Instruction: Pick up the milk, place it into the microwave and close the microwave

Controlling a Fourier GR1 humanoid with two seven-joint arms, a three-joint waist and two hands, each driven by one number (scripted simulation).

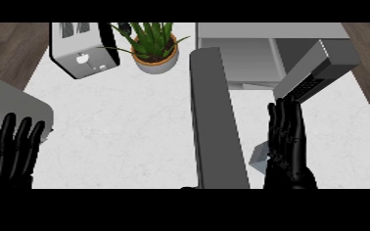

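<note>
Partly hidden, milk (257, 157) between microwave door (213, 127) and straight-fingered right hand (288, 151).

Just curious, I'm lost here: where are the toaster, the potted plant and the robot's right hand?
toaster (85, 54), head view, its side.
potted plant (155, 66), head view, the pot.
right hand (288, 149), head view, its back.

Microwave (269, 33) at one o'clock, door (214, 120) open toward six; right hand (288, 144) flat at four, left hand (18, 149) at eight, toaster (81, 49) at eleven.
</note>
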